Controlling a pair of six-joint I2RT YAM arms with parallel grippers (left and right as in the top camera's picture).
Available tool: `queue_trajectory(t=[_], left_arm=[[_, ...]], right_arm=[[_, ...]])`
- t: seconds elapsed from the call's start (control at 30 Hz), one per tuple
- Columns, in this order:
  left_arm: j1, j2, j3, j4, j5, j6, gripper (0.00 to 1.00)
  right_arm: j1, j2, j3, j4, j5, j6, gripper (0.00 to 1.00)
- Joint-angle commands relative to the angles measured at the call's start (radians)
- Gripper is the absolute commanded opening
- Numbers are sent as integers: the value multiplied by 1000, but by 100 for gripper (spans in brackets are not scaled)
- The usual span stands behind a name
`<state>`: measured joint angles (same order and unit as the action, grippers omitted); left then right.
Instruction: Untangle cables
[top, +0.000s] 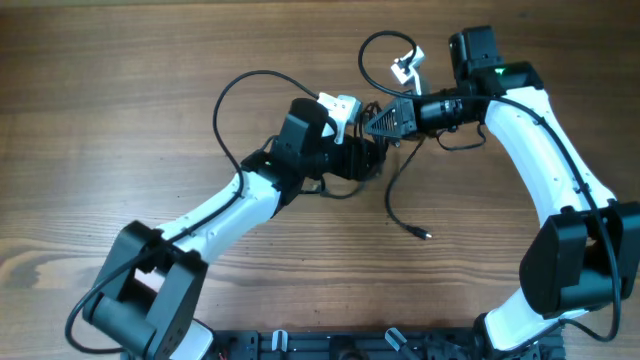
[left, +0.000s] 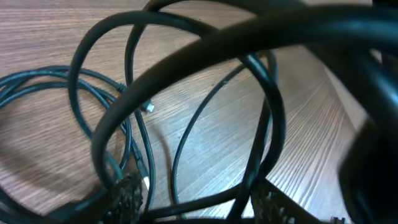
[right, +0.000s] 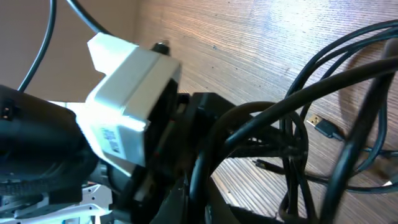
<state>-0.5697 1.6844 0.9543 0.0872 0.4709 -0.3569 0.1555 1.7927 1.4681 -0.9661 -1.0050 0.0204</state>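
Observation:
The cables (top: 392, 185) are thin black cords bunched in a dark tangle at the table's middle, between my two grippers. One strand trails forward to a small plug (top: 424, 235). My left gripper (top: 366, 160) sits in the tangle. In the left wrist view its fingers (left: 199, 202) are spread, with several cable loops (left: 186, 143) passing between them. My right gripper (top: 368, 125) points left at the tangle. In the right wrist view its jaws (right: 214, 199) are closed on a cable strand (right: 298, 143), close against the left wrist.
The left arm's white wrist camera (right: 134, 93) sits right beside the right jaws. Thicker arm wires loop at the back (top: 385, 40) and to the left (top: 235, 95). A plug end (right: 323, 126) lies on the wood table (top: 120, 120).

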Motion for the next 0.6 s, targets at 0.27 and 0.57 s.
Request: queue_trajectory(t=[0.27,0.57], left_arm=[[-23,126,1,-2,-223,-131,45],[-2,65,1,-46,-225,-130,4]], right_arm=[[3,-32,7,34,-89,-14,4],[-39,-31,7,97,230,164,4]])
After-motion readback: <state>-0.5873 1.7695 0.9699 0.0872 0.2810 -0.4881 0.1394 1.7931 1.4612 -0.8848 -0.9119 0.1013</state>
